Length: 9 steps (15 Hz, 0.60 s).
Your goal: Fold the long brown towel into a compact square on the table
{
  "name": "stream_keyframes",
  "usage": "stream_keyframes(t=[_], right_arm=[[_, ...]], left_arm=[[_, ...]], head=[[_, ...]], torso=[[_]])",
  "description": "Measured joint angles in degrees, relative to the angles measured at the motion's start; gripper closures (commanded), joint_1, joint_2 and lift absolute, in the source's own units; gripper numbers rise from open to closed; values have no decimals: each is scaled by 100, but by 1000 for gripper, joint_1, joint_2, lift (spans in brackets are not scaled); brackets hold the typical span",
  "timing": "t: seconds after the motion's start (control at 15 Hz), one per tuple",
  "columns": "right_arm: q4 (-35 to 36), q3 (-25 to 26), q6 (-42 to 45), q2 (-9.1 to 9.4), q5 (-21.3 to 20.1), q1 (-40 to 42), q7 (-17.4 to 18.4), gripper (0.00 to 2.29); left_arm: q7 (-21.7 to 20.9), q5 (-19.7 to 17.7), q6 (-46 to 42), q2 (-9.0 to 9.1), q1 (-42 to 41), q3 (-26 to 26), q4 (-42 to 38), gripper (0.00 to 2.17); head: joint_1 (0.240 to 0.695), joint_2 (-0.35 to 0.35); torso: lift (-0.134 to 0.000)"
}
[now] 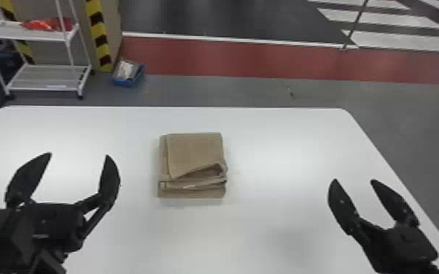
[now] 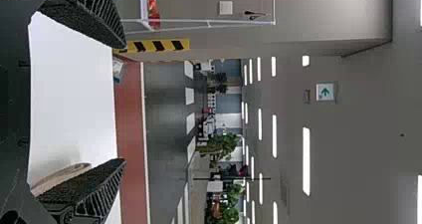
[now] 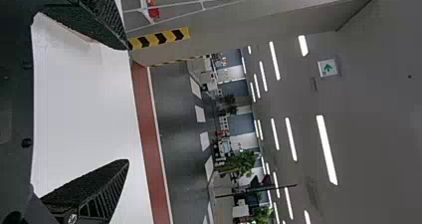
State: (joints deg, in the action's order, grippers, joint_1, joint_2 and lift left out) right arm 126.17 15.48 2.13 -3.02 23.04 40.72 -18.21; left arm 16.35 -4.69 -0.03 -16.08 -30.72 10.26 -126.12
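Note:
The brown towel (image 1: 197, 153) lies folded into a compact, roughly square stack near the middle of the table, its top layer raised in a loose fold at the near right corner. Left of it, my left gripper (image 1: 78, 156) is open, with nothing between its fingers. Well to the towel's right, by the table's right edge, my right gripper (image 1: 353, 182) also stands open and holds nothing. In the left wrist view the left gripper (image 2: 124, 104) has its fingers wide apart, with part of the towel (image 2: 62, 175) beside one finger. The right wrist view shows the right gripper (image 3: 128, 104) spread wide.
The white table (image 1: 284, 145) extends around the towel. Beyond its far edge are a white shelf rack (image 1: 43, 78) with a red item on it, a blue box (image 1: 128, 74) on the floor, and a yellow and black striped post (image 1: 98, 36).

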Motion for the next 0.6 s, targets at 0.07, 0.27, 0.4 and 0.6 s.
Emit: stream_keyframes(t=[0.07, 0.27, 0.4, 0.6], right_arm=[[24, 1, -1, 6, 3, 10, -7, 87], [61, -20, 0, 41, 23, 48, 8, 97], [44, -26, 1, 66, 46, 52, 14, 110], [39, -32, 2, 84, 51, 54, 13, 113]], left_arm=[[0, -4, 0, -1, 10, 0, 0, 83], [-1, -10, 0, -6, 30, 2, -9, 83], [0, -13, 0, -16, 26, -16, -16, 83], [9, -24, -16, -18, 23, -53, -26, 83]], head=[[695, -138], [695, -136], [695, -134], [695, -130]], torso=[[-128], [-128], [-128], [-128]])
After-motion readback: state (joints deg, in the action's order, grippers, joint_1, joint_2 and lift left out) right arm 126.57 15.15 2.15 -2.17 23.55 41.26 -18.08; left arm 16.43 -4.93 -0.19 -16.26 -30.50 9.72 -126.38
